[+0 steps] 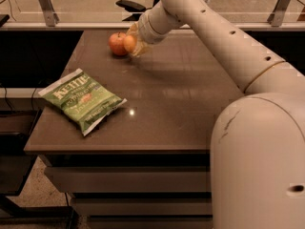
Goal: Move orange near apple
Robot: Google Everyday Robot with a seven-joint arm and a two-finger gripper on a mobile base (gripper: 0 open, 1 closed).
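Gripper [134,43]: positioned over far-left part of table [190,109], at end of arm [214,27], which reaches in from the right. Gripper clamps orange [128,43]. Orange pos.: just right of apple [117,44], touching or nearly so; contact w/ tabletop can't be confirmed. Apple: on table near back edge. Chip bag [83,99], green: lies flat at front-left, well apart from both fruit. Robot body [257,166]: fills lower-right foregrnd.

Dark brown table [190,104], glossy top, one light glint near front. Drawer fronts [128,179] below. Glass panes [86,1] on metal posts [45,4] behind. Speckled floor [28,194] lower left. Gripper [134,41] over table's far side.
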